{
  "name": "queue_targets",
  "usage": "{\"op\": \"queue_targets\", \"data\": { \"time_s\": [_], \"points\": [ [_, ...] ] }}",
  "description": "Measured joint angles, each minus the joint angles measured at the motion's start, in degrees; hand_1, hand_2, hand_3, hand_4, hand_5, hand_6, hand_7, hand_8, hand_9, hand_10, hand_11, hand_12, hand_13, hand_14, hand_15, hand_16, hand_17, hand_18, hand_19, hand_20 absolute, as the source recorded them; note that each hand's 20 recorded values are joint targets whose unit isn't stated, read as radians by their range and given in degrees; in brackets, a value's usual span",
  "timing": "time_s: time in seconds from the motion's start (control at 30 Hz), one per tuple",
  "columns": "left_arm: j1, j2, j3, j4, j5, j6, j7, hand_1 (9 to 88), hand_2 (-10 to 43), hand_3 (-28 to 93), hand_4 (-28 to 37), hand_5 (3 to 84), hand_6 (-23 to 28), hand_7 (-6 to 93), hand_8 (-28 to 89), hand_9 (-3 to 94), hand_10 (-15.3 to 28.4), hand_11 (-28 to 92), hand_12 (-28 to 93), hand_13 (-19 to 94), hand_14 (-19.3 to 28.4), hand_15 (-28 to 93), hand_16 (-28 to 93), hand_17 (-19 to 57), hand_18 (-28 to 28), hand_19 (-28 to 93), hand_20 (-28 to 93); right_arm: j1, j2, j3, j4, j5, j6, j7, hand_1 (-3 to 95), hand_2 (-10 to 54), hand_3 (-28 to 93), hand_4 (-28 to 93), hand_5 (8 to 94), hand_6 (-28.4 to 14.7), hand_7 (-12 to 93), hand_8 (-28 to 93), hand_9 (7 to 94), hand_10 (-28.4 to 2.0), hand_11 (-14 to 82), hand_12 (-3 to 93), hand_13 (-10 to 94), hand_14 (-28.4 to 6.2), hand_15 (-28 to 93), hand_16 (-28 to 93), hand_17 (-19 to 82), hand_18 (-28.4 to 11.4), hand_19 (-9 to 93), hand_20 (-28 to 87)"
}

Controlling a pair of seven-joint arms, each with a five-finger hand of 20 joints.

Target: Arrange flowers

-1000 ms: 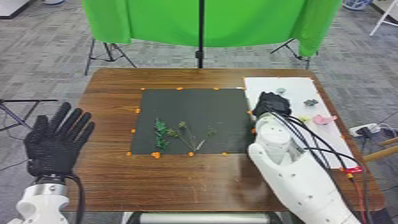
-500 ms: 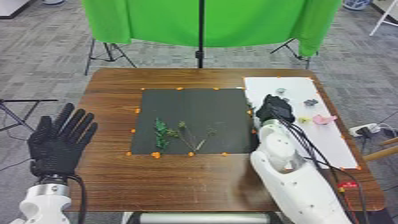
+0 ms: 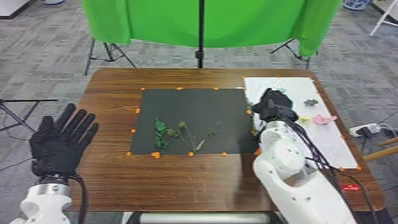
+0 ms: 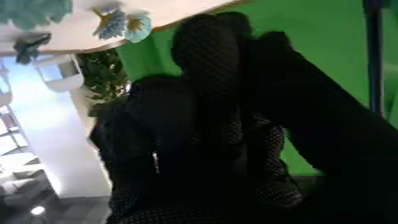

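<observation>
1. The right hand (image 3: 275,104) is right of centre in the head view, above the left part of the white paper (image 3: 339,150). It is nearly closed; whether it has hold of anything, I cannot tell.

2. Close by the right hand, toward the upper right of the frame, a pale green flower (image 3: 282,91) lies on the white paper, partly hidden by the glove. A grey-blue flower (image 3: 311,102) is to the right of the hand.

3. Lower down on the same paper, at the right of the frame, a pink flower (image 3: 324,119) lies just beside a small yellow flower (image 3: 304,120). The right wrist view also shows blooms in pale green and blue on the paper.

4. In the middle of the frame, the black sheet (image 3: 191,100) bears a leafy green sprig (image 3: 161,134) at its lower left. Thin branching stems (image 3: 193,140) with small greenish heads fan upward just right of the sprig.

5. The left hand (image 3: 58,150) is at the left of the frame, by the table's edge, wide open with its fingers straight and spread, holding nothing.

6. The brown wooden table (image 3: 178,185) carries both sheets, with bits of orange tape along their edges. Beyond it, at the top of the frame, hangs a green cloth (image 3: 151,22), with a dark upright pole (image 3: 201,37) in front.
</observation>
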Motion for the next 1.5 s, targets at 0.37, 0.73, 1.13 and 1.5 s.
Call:
{"op": "queue_targets", "data": {
  "time_s": [0.37,0.73,1.13,1.5],
  "points": [
    [0.0,0.06,0.02,0.03,0.66,0.09,-0.09,24.2,9.1,76,-28.3,41.7,7.8,8.5,-8,37.1,13.3,15,11,31,12.9,16,-1,-4.6,14.4,33,14,3.4,-0.4,-1.1,5.6,-3.5,-15.9,1.0,24.4,-9.5,69,-27,75.4,-8.4,31,-6,78.5,-20.3,34.8,27.4,71,-16.1,66,30,45,-25.9,93,49],
    [0.0,-0.01,0.18,0.03,1.17,0.05,-0.53,24.2,8.6,76,-28.3,41.7,7.8,8.5,-8,37.0,13.4,15,11,31,12.9,16,-1,-4.6,14.3,33,14,7.3,-1.3,-3.4,10.7,-7.6,-18.4,-1.1,53.3,-9.5,80,-27,81.4,-2.4,31,21,88.5,-12.0,16.5,46.6,78,-9.4,55,40,46,-24.8,93,49],
    [0.1,-0.15,0.25,0.05,0.29,-0.11,-0.43,24.7,7.8,76,-28.3,41.5,7.8,8.2,-8,37.0,13.2,15,11,31,12.6,16,-1,-4.5,14.2,32,14,3.2,-0.9,-2.1,9.9,-7.2,-4.8,-3.7,48.0,-9.5,82,-6,86.2,-1.8,30,22,93.6,-9.6,14.5,45.3,86,-4.8,43,47,51,-24.5,93,48],
    [0.7,-0.32,0.12,0.04,0.20,-0.14,-0.36,24.8,8.2,75,-28.3,41.2,7.7,8.3,-8,36.6,13.1,15,10,31,12.3,15,-1,-4.3,14.1,32,14,-4.6,1.6,-2.1,-5.3,-4.3,1.2,-5.5,47.3,-9.5,81,-4,85.7,-1.5,30,23,93.7,-9.9,13.6,46.0,86,-5.2,43,48,50,-24.6,93,49]
  ]
}}
